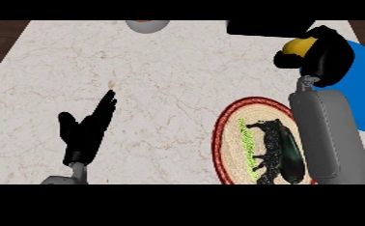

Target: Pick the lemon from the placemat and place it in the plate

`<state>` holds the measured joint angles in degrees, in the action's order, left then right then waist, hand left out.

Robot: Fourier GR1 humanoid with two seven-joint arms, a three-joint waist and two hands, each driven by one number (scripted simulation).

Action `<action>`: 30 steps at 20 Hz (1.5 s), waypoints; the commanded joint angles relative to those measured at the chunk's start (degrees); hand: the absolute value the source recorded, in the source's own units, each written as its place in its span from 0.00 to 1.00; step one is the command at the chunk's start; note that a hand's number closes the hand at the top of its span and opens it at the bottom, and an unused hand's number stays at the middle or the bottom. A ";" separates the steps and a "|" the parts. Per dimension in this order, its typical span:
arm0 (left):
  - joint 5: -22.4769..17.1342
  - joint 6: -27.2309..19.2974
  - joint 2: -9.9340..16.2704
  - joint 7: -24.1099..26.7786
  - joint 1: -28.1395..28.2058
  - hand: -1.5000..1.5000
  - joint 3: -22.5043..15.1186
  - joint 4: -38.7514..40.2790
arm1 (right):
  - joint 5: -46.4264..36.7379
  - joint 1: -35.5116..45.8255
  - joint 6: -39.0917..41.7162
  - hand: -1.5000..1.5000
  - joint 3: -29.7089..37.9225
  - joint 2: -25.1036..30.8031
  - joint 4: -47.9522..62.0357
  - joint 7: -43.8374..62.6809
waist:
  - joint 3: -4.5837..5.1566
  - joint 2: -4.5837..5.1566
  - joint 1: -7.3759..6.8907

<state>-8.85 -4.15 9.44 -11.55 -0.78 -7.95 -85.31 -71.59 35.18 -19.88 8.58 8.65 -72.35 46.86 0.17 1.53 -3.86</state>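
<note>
Curling round the lemon (pixel 297 46), the right hand (pixel 324 56) is holding it at the far right, over the blue placemat (pixel 354 77). The lemon is showing as a bright yellow patch, mostly hidden, so its long axis cannot be told. The left hand (pixel 87 129) is resting spread, near left on the marble counter (pixel 164 75); the round red-rimmed plate (pixel 242 138) is lying near right.

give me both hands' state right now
left hand: open, fingers straight, holding nothing
right hand: shut on the lemon, over the blue placemat
</note>
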 commanded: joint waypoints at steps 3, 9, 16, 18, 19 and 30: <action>0.36 0.55 -0.54 -1.05 -0.17 0.50 -1.24 1.76 | -17.01 7.96 -13.38 1.00 5.45 -2.31 5.88 20.00 | 0.03 0.45 -1.33; 0.36 0.67 -0.66 -1.06 -0.83 0.50 -0.92 3.05 | -28.41 12.34 -24.31 1.00 11.25 -4.81 10.65 26.40 | -0.13 0.46 -0.75; 0.19 -0.78 -0.82 -2.62 -0.69 0.50 0.32 2.03 | -39.27 9.87 -29.76 1.00 20.59 -2.37 15.57 26.74 | -0.22 -0.42 1.56; 0.85 -0.76 -1.50 -1.91 1.15 0.50 -0.88 2.64 | -41.27 9.43 -32.15 1.00 23.57 -1.43 16.47 26.74 | -0.24 -0.28 1.40; 0.29 -0.43 -1.54 -2.08 0.19 0.50 -0.60 1.80 | -39.80 10.06 -32.39 1.00 25.93 1.31 18.19 25.06 | -0.28 -0.20 1.41; 1.23 -0.56 -1.97 -0.99 4.30 0.50 -0.88 0.45 | -30.55 7.87 -44.42 1.00 34.12 10.27 31.48 14.16 | -0.30 -1.07 2.37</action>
<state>-8.08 -4.77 8.12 -11.48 0.05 -7.27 -84.33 -106.00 42.58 -57.25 40.88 15.00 -45.47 60.13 -0.43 0.49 -1.69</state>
